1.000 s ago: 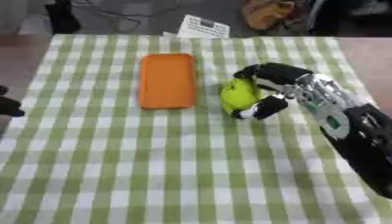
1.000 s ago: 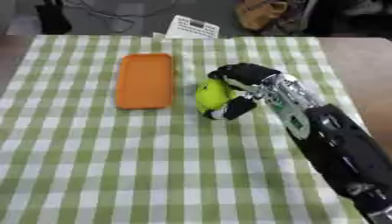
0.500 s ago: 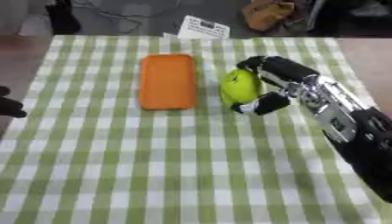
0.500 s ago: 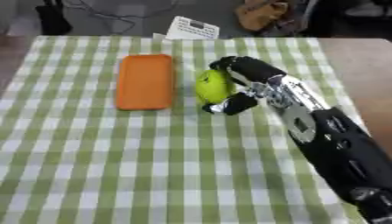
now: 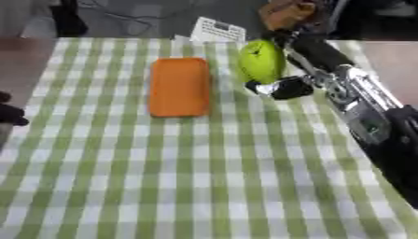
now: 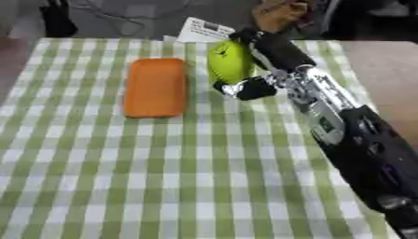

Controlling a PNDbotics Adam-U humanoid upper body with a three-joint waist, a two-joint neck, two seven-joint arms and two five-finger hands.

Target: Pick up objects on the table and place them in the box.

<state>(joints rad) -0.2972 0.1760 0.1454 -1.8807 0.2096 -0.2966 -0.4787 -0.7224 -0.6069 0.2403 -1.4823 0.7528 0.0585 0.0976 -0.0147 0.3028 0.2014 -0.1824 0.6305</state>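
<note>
Transport is underway: a yellow-green fruit (image 5: 261, 60) is gripped by the right robot hand (image 5: 296, 70) at one o'clock; carrying over the orange box (image 5: 179, 86) is needed next.

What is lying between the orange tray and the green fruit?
Nothing: only bare checked cloth separates the orange tray from the green fruit in the right hand, clearest in the left eye view.

The robot's black left hand (image 5: 10, 113) is cut off by the left eye view's left edge, so only a dark sliver shows. The rounded yellow-green fruit (image 6: 228, 61) sits between the black-and-silver right hand's (image 6: 260, 70) fingers. The white printed card (image 5: 218, 31) looks lettered, perhaps, but too blurred to read.
</note>
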